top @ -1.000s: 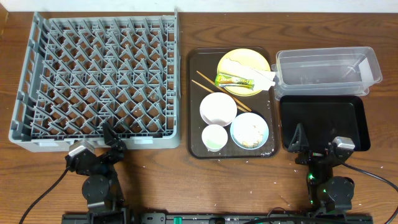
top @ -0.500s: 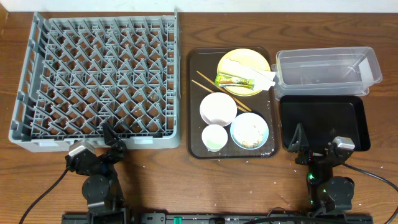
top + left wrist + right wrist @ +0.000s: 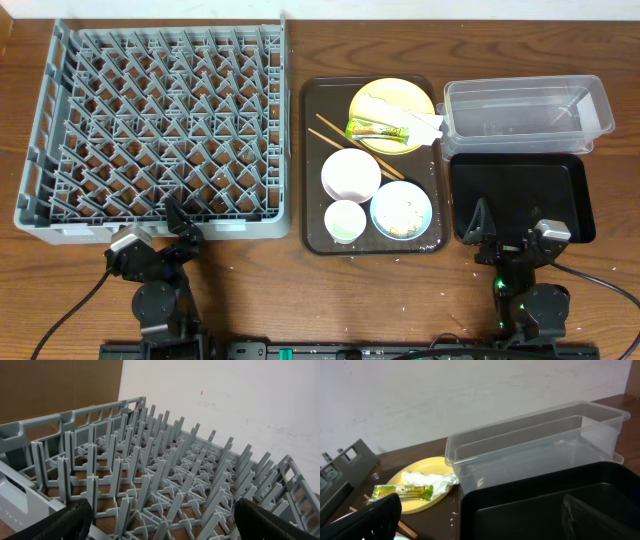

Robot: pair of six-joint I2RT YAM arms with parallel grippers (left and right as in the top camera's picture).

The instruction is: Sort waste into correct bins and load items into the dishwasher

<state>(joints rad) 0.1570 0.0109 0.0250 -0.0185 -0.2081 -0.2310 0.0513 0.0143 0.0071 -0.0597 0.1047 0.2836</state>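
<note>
The grey dish rack [image 3: 160,130] fills the left of the table and the left wrist view [image 3: 165,485]. On the dark-brown serving tray [image 3: 312,160] sit a yellow plate [image 3: 385,95] with a green-and-yellow wrapper [image 3: 376,129] and a white napkin [image 3: 420,122], chopsticks [image 3: 330,135], a white bowl [image 3: 350,174], a small white cup [image 3: 345,220] and a light-blue bowl [image 3: 401,209] with crumbs. The clear tub [image 3: 525,110] and black tray [image 3: 520,195] lie at the right. My left gripper [image 3: 180,228] is open at the rack's near edge. My right gripper [image 3: 480,228] is open at the black tray's near edge.
Loose rice grains [image 3: 400,262] are scattered on the wood in front of the serving tray. In the right wrist view the plate [image 3: 415,487], the wrapper [image 3: 402,491], the napkin [image 3: 427,479], the clear tub [image 3: 530,445] and the black tray [image 3: 540,510] show. A white wall stands behind.
</note>
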